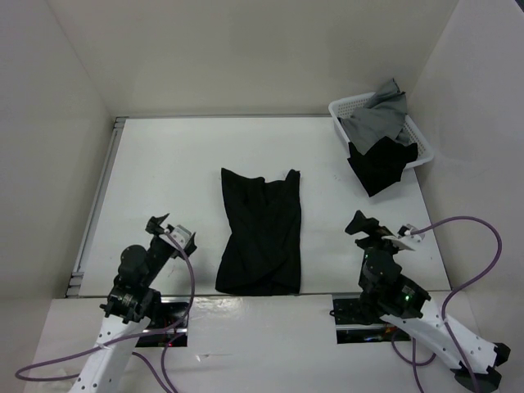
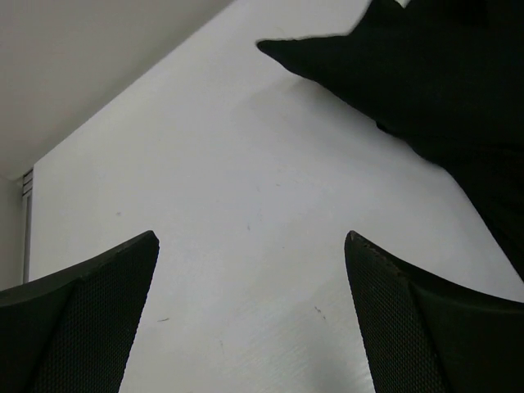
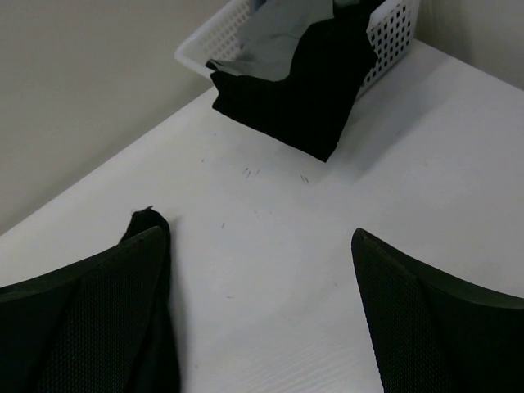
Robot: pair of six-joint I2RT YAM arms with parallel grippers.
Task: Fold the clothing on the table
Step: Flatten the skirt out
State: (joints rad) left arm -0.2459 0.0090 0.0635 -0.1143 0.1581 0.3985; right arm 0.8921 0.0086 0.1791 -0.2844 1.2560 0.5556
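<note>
here the thin black top (image 1: pixel 260 233) lies oblong on the table (image 1: pixel 164 164), left tool (image 1: pixel 169 230) and right tool (image 1: pixel 378 231) agape.

Plain white walls (image 1: pixel 270 57) box in the white worktop (image 1: pixel 164 172) at the back, left and right. Light is even and soft, shadows faint. A pale metal rail (image 1: pixel 97 205) runs along the worktop's left edge.

Qty: 1 table (image 1: pixel 164 164), 1 black top, 1 white basket (image 1: pixel 340 108), 1 grey cloth (image 1: pixel 378 119), 1 plain black garment (image 1: pixel 378 168). 2 grippers: left gripper (image 1: pixel 168 229), right gripper (image 1: pixel 378 231).
</note>
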